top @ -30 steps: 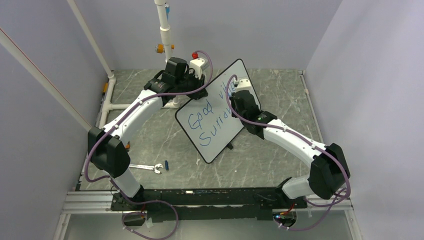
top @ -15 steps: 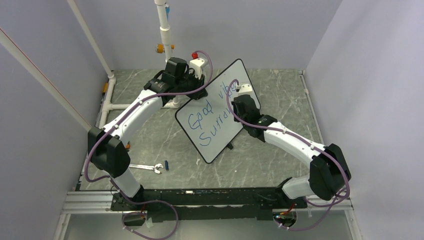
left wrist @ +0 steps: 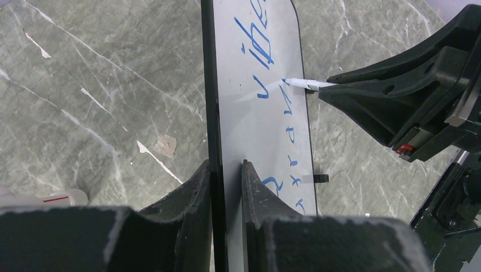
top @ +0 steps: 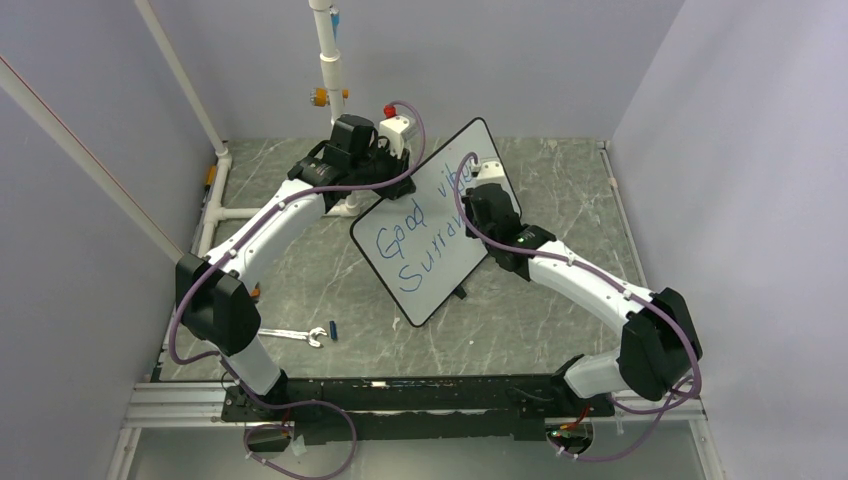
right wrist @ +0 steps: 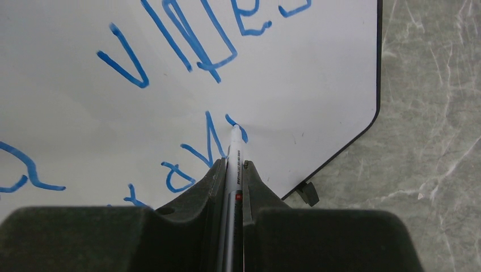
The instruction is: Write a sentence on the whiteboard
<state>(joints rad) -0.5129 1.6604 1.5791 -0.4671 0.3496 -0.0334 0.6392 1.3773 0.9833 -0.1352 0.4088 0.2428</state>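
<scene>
now we are mid-stroke on the second line. the board [top: 432,292] stands tilted on the table [top: 560,300], centre and toward the far side, with the sentence [top: 418,238] in blue across it. our left end effector [left wrist: 226,184] pinches the board's edge from the far left. our right end effector [right wrist: 232,175] is clamped on the marker [right wrist: 234,148], its tip touching the surface beneath the first line. we judge light, even pressure best, with short strokes following the line's slant, while the left grip braces against any push.
</scene>
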